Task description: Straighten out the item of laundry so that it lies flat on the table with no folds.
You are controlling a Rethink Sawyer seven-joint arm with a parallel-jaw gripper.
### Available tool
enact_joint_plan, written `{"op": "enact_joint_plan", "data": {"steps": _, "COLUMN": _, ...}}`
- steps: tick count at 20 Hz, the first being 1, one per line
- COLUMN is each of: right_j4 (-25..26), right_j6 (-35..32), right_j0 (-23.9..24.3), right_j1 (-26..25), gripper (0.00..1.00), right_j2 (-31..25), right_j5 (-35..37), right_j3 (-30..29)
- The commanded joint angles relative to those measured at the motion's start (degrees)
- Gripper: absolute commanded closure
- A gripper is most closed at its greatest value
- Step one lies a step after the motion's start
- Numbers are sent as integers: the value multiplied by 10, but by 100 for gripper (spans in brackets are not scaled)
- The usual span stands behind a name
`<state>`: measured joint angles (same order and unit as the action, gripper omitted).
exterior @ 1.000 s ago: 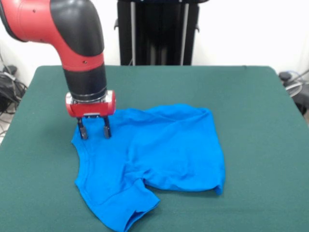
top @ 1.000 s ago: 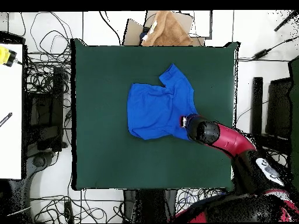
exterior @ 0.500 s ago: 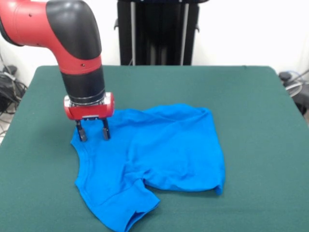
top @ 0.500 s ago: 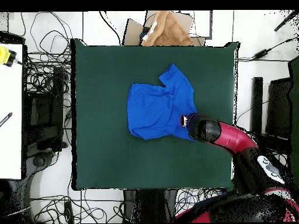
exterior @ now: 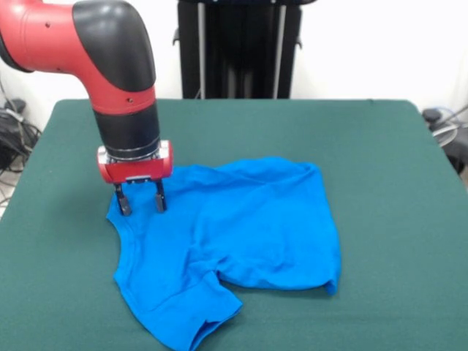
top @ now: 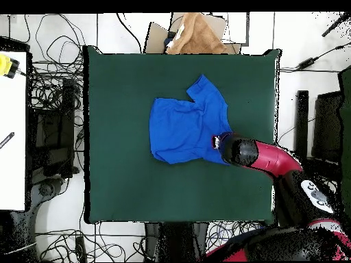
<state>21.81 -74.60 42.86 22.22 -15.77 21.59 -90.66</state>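
Gripper set down on the shirt's edge, ready to take hold

The felt-covered table (exterior: 380, 146) spreads wide around the gripper (exterior: 140, 202); the soft, rumpled blue T-shirt (exterior: 241, 227) lies under and beside it, one sleeve folded. Its fingers (exterior: 124, 201) stand spread over the shoulder by the neckline; next, I'd guess, pinch and pull outward

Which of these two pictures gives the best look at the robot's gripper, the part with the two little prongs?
The front view. There the gripper shows side-on, both fingers spread apart, tips down at the edge of the blue T-shirt. In the overhead view the arm's own bulk covers it; only a small red and white bit shows beside the shirt.
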Motion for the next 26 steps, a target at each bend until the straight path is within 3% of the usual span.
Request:
{"op": "enact_joint_plan", "data": {"steps": 1, "right_j4": 57, "right_j6": 21, "right_j0": -15, "right_j1": -88, "gripper": 0, "right_j2": -55, "right_j5": -47, "right_j3": 75}}
{"op": "enact_joint_plan", "data": {"steps": 26, "right_j4": 65, "right_j6": 17, "right_j0": -19, "right_j1": -84, "gripper": 0, "right_j2": -54, "right_j5": -38, "right_j3": 85}}
